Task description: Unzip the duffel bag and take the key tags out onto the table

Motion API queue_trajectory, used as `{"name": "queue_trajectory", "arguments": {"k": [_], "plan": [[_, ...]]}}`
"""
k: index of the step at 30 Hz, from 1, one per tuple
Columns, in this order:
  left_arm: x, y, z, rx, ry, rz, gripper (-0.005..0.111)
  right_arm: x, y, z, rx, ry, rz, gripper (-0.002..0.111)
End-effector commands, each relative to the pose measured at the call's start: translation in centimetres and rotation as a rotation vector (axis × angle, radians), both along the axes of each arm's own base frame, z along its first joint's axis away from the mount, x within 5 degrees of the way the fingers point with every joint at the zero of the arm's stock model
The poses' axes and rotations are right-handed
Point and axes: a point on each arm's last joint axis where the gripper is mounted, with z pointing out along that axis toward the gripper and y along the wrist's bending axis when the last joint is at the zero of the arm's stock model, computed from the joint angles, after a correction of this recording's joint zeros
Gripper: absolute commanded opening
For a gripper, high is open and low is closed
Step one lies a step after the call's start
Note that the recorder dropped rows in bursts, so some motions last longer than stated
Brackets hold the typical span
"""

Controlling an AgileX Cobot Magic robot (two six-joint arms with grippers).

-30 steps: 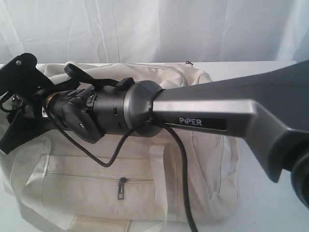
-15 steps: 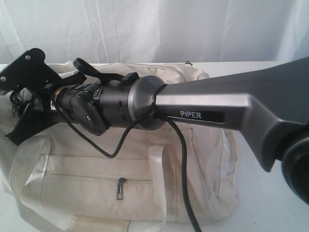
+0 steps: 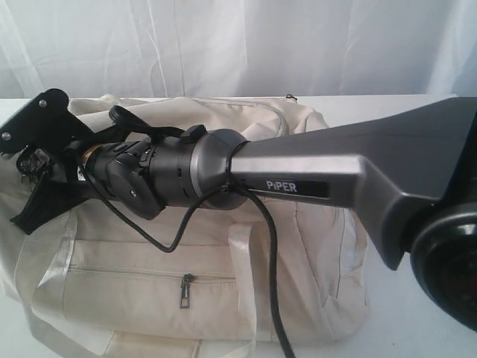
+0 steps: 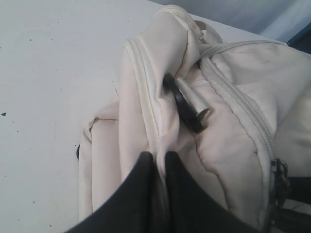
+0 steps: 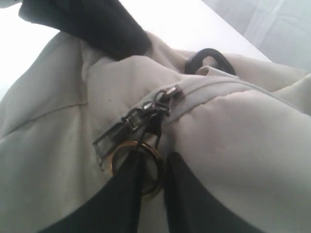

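"What's nearest us?"

"The duffel bag (image 3: 134,276). It lies on the table (image 3: 399,335) and fills everything from 6 round to 9 o'clock, with its lower edge cut off. The front pocket's zip pull (image 3: 185,289) hangs at 6, and that pocket is zipped."

"And above it?"

"The right arm (image 3: 313,168) lies across from 3 to 9 o'clock and hides most of the bag's top. A black cable (image 3: 257,216) droops from it toward 6."

"Can you see the grippers?"

"From out here there's only a black tangle at 9 o'clock, and I can't tell which part is which. Up close, the right gripper (image 5: 153,162) has its jaws drawn almost together on the ring pull (image 5: 137,167) of the top zip. The left gripper (image 4: 156,158) is nearly closed too, pinching a fold of the bag's cloth."

"Is the bag open?"

"The stretch of main zip (image 4: 233,104) I can see is closed, so the inside is out of sight."

"And farthest back?"

"Bare table at 1 o'clock, then the curtain (image 3: 223,45)."
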Motion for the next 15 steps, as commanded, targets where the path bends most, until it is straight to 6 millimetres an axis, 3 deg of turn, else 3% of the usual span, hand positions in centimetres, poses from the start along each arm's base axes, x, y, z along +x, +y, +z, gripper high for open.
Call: {"name": "queue_trajectory", "arguments": {"k": [1,10,15], "plan": [[0.0,0.7,0.6,0.010,-0.020,0.063,0.000,0.0,0.2,0.5,0.005,-0.078,0.030,0.004],[-0.1,0.5,0.7,0.005,-0.040,0.027,0.001,0.3,0.4,2.5,0.078,-0.159,0.036,0.000],[-0.1,0.5,0.7,0.023,-0.055,0.017,0.009,1.3,0.3,3.9,0.097,-0.173,0.018,0.000]]}}
